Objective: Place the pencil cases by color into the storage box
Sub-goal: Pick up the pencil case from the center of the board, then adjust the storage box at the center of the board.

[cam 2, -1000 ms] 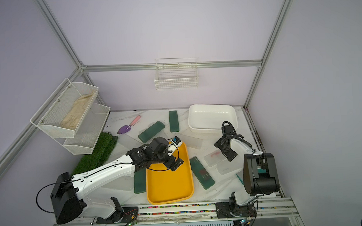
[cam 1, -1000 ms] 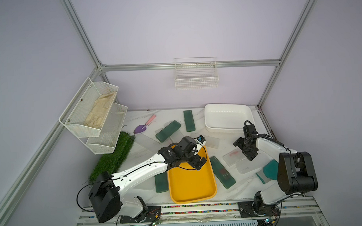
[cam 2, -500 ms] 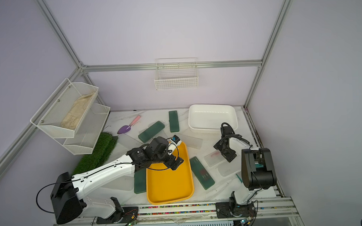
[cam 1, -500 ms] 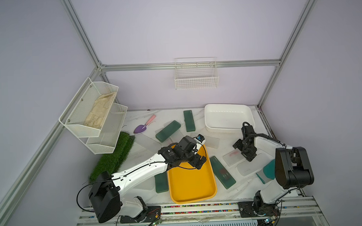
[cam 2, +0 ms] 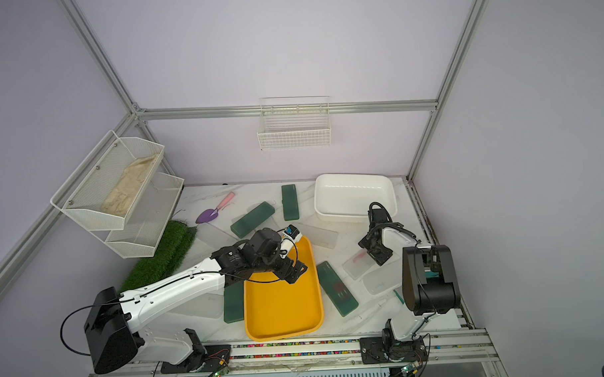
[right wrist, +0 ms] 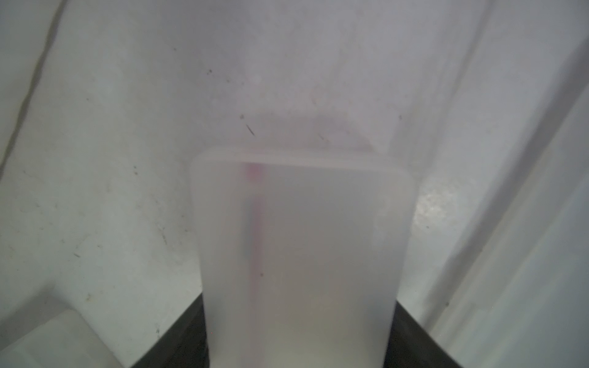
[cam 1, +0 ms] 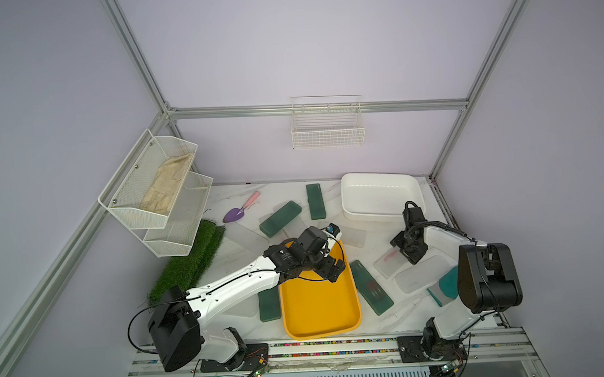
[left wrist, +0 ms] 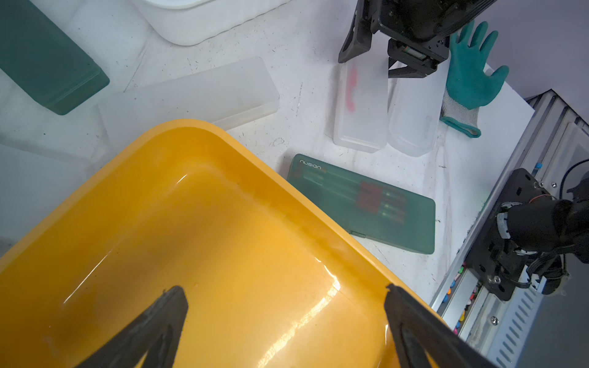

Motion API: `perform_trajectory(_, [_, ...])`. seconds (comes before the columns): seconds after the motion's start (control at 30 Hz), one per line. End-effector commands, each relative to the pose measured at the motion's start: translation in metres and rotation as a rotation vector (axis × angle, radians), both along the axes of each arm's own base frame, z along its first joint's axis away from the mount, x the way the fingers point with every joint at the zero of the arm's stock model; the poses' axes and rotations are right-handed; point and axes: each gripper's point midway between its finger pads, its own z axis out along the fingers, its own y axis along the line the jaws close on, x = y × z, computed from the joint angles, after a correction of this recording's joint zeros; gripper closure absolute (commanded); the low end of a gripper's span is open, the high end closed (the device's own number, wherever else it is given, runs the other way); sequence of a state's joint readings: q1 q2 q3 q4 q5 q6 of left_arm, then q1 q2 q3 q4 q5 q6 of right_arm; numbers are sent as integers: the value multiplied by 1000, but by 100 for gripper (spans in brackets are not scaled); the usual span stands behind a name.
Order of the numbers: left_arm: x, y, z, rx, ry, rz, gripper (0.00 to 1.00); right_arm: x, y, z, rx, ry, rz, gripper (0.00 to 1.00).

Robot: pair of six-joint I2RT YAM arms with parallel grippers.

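Observation:
A frosted pencil case (cam 1: 388,264) (right wrist: 296,239) with something pink inside lies right of centre. My right gripper (cam 1: 407,254) (right wrist: 299,334) is shut on its end, one finger on each long side. A second frosted case (cam 1: 417,278) lies beside it, another (cam 1: 350,236) nearer the middle. Dark green cases lie at the back (cam 1: 315,201) (cam 1: 280,218) and on either side of the yellow tray (cam 1: 371,287) (cam 1: 269,303). My left gripper (cam 1: 331,269) (left wrist: 287,302) hangs open over the tray (cam 1: 318,309), holding nothing. The white storage box (cam 1: 374,215) stands at the back right.
A teal glove (left wrist: 468,73) lies at the right edge beside the frosted cases. A purple trowel (cam 1: 241,212) lies at the back left, a grass mat (cam 1: 192,262) on the left under a wire shelf (cam 1: 159,194). A wire basket (cam 1: 328,129) hangs on the back wall.
My right gripper has closed from wide open onto the frosted case, shifting slightly over it. The left arm has stayed still.

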State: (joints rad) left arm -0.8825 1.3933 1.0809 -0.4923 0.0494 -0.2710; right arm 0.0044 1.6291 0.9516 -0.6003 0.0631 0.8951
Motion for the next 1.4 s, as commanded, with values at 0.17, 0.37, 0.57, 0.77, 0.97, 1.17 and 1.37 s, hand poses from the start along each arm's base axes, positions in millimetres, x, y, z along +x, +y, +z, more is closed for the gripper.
perform_trajectory(0.17, [10, 2, -9, -15, 116, 97, 2, 31, -8, 94, -53, -258, -12, 37])
perform_trajectory(0.37, [25, 3, -15, -7, 174, 184, 3, 31, -1, 150, -122, -405, 56, 39])
perform_trajectory(0.57, [48, -11, -4, -74, 243, 264, 6, 23, 7, 185, -219, -504, 127, 41])
perform_trajectory(0.77, [65, -29, -9, -107, 332, 359, 12, 19, 14, 201, -276, -560, 202, 41])
perform_trajectory(0.97, [78, -36, -20, -129, 391, 473, 19, 14, 15, 214, -293, -601, 222, 42])
perform_trajectory(1.17, [88, -40, -37, -130, 420, 571, 23, 11, 15, 224, -298, -630, 228, 42])
perform_trajectory(1.37, [97, -55, -52, -118, 416, 606, 26, 8, 15, 226, -288, -646, 227, 43])
